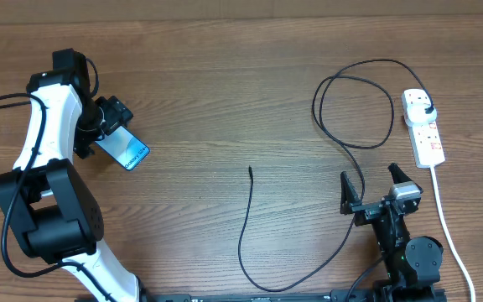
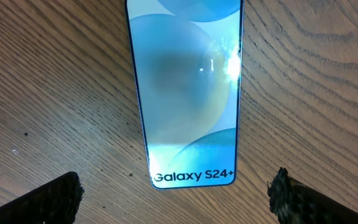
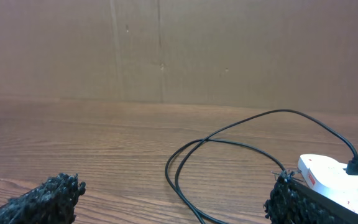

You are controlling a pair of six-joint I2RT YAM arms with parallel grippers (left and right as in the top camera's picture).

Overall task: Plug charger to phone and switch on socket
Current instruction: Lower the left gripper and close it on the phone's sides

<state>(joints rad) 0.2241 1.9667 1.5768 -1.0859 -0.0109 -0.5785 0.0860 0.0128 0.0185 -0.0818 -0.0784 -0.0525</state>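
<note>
Brown board walling [image 3: 166,50] backs a wooden counter [image 1: 216,84]. The phone [image 1: 127,152] lies flat and screen up near the counter's left edge, turned at an angle. The left fingers [image 2: 51,200] are spread wide above it, one on each side of the end that reads "Galaxy S24+", and touch neither the phone nor each other.

The charger [image 1: 242,228] trails loose across the counter. Its small tip lies bare near the middle, well apart from the phone. The cable curves toward the near edge, then loops up the right half to its black plug, which sits in the far end of the socket [image 1: 428,138]. The socket lies near the right edge, its white cord [image 1: 448,228] running toward the near edge. The right fingers [image 1: 346,195] are spread too, holding nothing, over the cable and near the socket.
</note>
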